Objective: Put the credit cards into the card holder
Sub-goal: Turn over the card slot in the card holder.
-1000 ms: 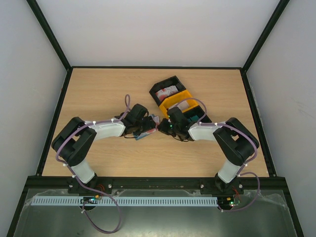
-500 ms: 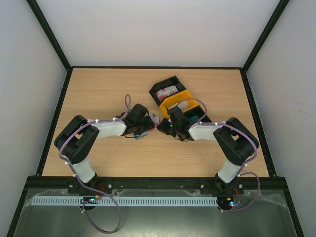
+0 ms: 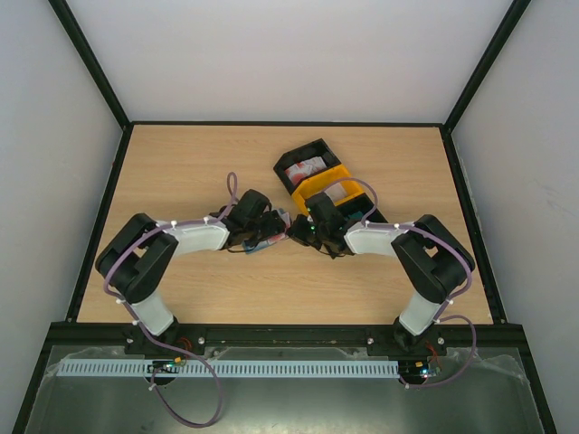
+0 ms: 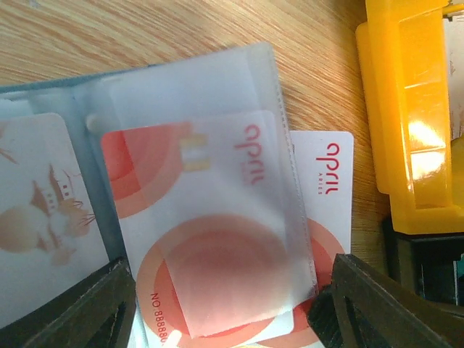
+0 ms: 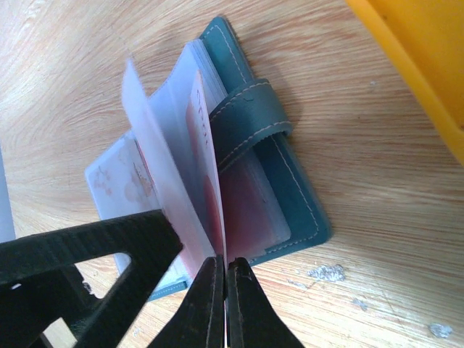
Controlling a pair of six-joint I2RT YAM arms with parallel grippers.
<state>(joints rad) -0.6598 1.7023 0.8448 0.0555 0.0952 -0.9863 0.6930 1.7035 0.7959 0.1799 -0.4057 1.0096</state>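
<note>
The small teal-blue folding card holder (image 5: 250, 116) lies open on the pale wooden table (image 3: 181, 172), at the middle of it, between my two grippers. Its strap with the clasp curls over the right cover, and its clear plastic sleeves (image 4: 217, 101) fan up from the spine.

My right gripper (image 5: 221, 290) has its fingers pressed together on the lower edge of a thin red-and-white plastic card (image 5: 201, 123). The card stands almost upright on its long edge among the sleeves, its long axis along the holder's spine. From the left wrist view this card (image 4: 326, 181) sticks out past the sleeve's open side toward the right and far side, only partly in.

My left gripper (image 4: 221, 304) has its fingers (image 4: 80, 312) spread apart on either side of the raised sleeve. I cannot tell whether they press on the holder. That sleeve already holds another red-and-white card (image 4: 196, 239), and a pale card with a drawn picture (image 4: 36, 210) sits in the pocket to its left.

A yellow plastic bin (image 3: 327, 185) stands just beside the holder on its right and far side, close to the protruding card end. A black plastic bin (image 3: 312, 146) lies beyond it with red-and-white cards inside. A second black bin (image 3: 371, 215) is partly hidden under my right arm.
</note>
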